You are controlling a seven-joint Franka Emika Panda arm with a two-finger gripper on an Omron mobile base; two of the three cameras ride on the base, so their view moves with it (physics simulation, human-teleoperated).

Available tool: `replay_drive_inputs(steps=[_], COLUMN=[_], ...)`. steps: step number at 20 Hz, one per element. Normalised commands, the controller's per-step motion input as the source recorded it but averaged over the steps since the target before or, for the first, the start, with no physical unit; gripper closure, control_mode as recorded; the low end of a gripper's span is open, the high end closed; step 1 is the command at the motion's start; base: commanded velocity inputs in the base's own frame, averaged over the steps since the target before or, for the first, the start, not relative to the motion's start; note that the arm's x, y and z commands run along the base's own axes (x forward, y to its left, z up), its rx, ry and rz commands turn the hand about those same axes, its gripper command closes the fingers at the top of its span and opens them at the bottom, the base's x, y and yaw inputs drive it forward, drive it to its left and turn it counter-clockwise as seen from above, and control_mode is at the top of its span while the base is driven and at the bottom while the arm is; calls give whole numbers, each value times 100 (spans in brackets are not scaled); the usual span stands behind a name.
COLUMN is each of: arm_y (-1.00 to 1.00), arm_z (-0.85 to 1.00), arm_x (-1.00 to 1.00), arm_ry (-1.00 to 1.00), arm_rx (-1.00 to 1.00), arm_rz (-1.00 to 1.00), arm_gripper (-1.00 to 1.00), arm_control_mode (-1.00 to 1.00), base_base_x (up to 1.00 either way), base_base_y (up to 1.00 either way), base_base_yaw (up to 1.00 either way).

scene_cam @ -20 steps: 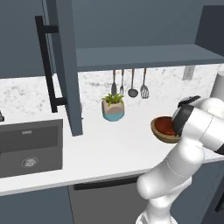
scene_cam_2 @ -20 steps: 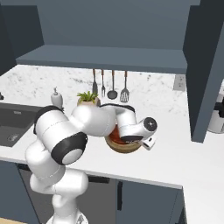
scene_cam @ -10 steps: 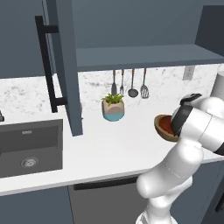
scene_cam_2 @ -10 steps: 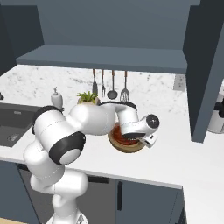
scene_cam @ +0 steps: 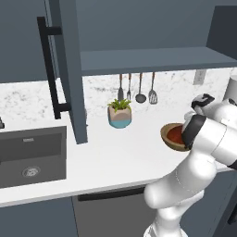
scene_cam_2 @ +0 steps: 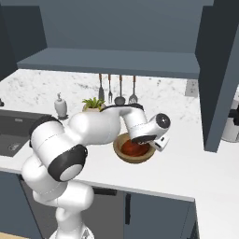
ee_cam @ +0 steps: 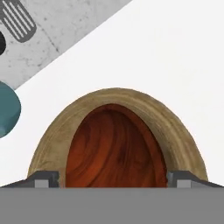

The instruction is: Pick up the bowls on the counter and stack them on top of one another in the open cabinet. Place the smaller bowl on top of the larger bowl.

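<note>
Sitting btwn open jaws: smaller bowl [ee_cam: 114,148]

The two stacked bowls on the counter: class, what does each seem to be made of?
The larger bowl looks like pale matte wood, with faint grain on its thick rim. The smaller bowl nested inside it looks like reddish-brown wood with swirling grain and a slight sheen, possibly varnished.
</note>
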Motion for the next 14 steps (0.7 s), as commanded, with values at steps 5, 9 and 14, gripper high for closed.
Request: replay_drive_inputs(steps=[5,9,14], arm_y=[-11,-16,-19], arm_z=[0,0,0], arm_x=[-3,0,0], arm_ry=[6,13,15], arm_rx=[-2,-3,-1], arm_rz=[0,0,0], arm_gripper=[-100,-100,-100], arm_control_mode=[-100,-100,-100], base_base_x=[0,0,0], base_base_y=[0,0,0], base_base_yaw=[0,0,0])
